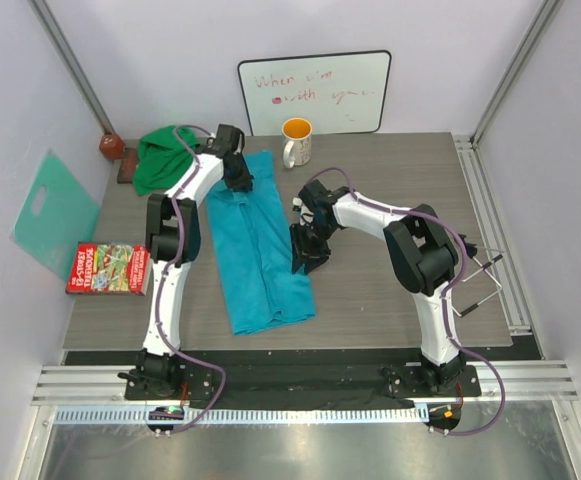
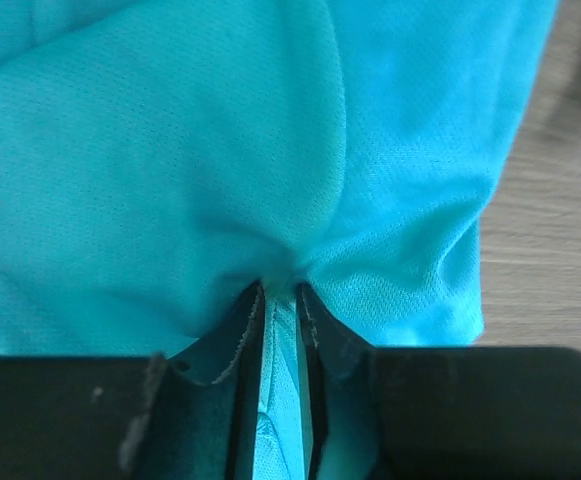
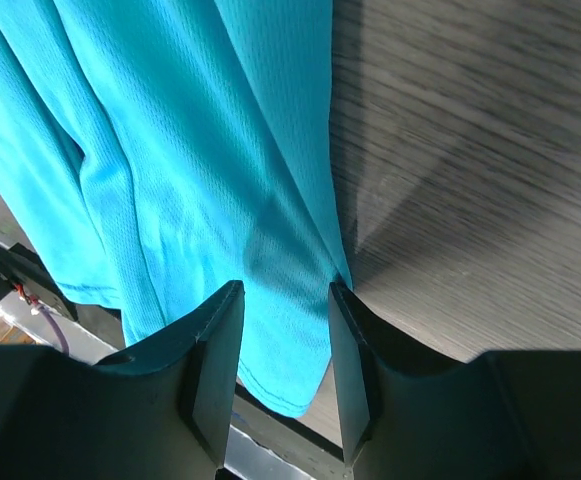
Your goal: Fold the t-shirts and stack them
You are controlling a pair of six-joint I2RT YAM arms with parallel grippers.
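Observation:
The turquoise-blue t-shirt point(image 1: 260, 245) lies as a long narrow strip down the middle of the table. My left gripper point(image 1: 236, 176) sits mid-width near its far end, shut on a pinched ridge of the turquoise cloth point(image 2: 170, 150); in the left wrist view the left gripper point(image 2: 280, 292) has the fabric squeezed between its fingers. My right gripper point(image 1: 306, 256) is at the strip's right edge. In the right wrist view the right gripper point(image 3: 283, 290) is open, jaws straddling the shirt's edge point(image 3: 170, 150) without pinching it. The green t-shirt point(image 1: 163, 158) lies bunched at the back left.
An orange-and-white mug point(image 1: 296, 142) stands to the right of the blue shirt's far end, in front of a whiteboard point(image 1: 315, 92). A mint plastic sheet point(image 1: 55, 210) leans on the left wall, beside a red game box point(image 1: 110, 268). A wire rack point(image 1: 480, 280) sits at the table's right edge.

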